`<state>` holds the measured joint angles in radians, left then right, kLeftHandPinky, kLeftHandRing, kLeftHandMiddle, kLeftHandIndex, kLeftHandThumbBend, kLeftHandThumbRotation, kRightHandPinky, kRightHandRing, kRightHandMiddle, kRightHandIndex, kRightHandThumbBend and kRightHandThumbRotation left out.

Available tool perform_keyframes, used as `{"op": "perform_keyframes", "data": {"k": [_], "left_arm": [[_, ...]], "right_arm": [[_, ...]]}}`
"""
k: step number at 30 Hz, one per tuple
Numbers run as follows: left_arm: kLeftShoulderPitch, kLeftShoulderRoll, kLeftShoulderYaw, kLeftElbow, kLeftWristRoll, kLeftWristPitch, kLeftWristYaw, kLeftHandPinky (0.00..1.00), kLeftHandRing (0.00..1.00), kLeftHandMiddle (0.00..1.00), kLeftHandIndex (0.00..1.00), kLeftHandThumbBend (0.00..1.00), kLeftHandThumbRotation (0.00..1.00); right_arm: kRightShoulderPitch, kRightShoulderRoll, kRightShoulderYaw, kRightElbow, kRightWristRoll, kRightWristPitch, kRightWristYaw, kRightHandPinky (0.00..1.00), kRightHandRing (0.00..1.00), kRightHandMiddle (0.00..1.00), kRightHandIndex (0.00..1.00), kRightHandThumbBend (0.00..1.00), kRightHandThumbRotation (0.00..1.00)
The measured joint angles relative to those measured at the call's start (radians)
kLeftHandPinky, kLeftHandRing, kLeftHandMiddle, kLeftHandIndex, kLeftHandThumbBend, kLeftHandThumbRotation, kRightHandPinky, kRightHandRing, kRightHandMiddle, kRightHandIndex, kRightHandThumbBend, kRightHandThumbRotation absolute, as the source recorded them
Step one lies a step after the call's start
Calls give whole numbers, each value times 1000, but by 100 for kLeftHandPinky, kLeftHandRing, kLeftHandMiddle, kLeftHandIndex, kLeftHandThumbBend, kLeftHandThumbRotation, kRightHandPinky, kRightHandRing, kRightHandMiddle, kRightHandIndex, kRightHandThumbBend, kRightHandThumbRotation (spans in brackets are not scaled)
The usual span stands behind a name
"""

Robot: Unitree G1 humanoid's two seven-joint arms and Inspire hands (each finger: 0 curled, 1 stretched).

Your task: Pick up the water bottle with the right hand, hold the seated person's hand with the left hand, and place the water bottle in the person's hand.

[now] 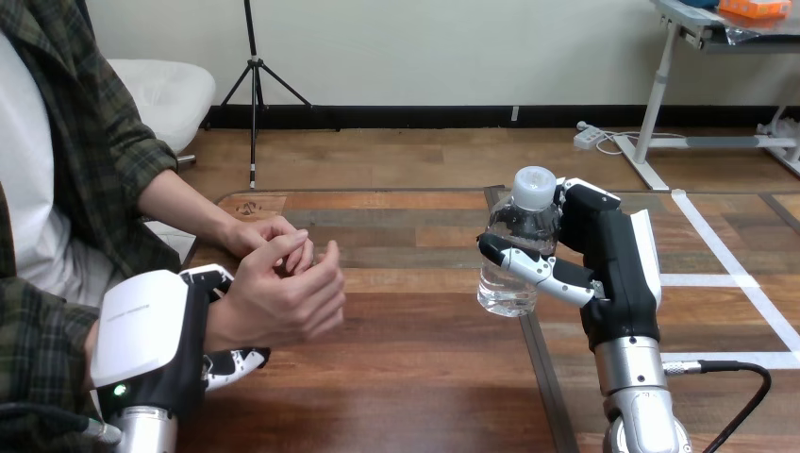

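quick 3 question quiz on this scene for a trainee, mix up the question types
1. What does the right hand hold?
A. a cup
B. the water bottle
C. nothing
2. True or false: the water bottle is upright with its cap on.
3. Fill in: the left hand has its fingers and thumb curled round the person's ____.

Key: 1 B; 2 true; 3 wrist

Wooden table (415,387), dark seam (541,368) lengthwise
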<state>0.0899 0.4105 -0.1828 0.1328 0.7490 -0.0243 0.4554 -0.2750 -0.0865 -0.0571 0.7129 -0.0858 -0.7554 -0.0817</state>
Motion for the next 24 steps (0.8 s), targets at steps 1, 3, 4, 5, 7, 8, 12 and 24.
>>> {"op": "perform_keyframes", "data": {"k": [1,3,4,5,7,8,12,24], "left_arm": [[2,-1,0,-4,0,-3,2,36,41,46,47,74,0],[6,-3,1,-12,0,-9,5,36,41,46,47,74,0],[8,-4,1,-16,0,-12,6,36,41,46,47,74,0],[11,-5,1,-20,0,-14,6,36,41,46,46,73,0],[14,-7,1,-28,0,-19,8,36,42,46,46,73,0],[16,-9,1,-32,0,-22,9,36,42,46,46,73,0],[24,-16,1,-44,2,-39,19,36,42,46,46,73,0],[29,-30,-2,-65,9,-79,32,35,42,45,44,71,0]], "right_arm": [[0,0,0,0,0,0,0,35,39,44,45,69,0],[0,0,0,0,0,0,-1,35,39,44,45,69,0],[0,0,0,0,0,0,-1,35,39,44,45,69,0],[0,0,0,0,0,0,-1,35,39,44,45,69,0],[0,0,0,0,0,0,-1,35,39,44,45,69,0],[0,0,0,0,0,0,-1,35,39,44,45,69,0],[0,0,0,0,2,0,-1,35,39,44,45,69,0],[0,0,0,0,6,0,1,35,39,44,45,69,0]]}}
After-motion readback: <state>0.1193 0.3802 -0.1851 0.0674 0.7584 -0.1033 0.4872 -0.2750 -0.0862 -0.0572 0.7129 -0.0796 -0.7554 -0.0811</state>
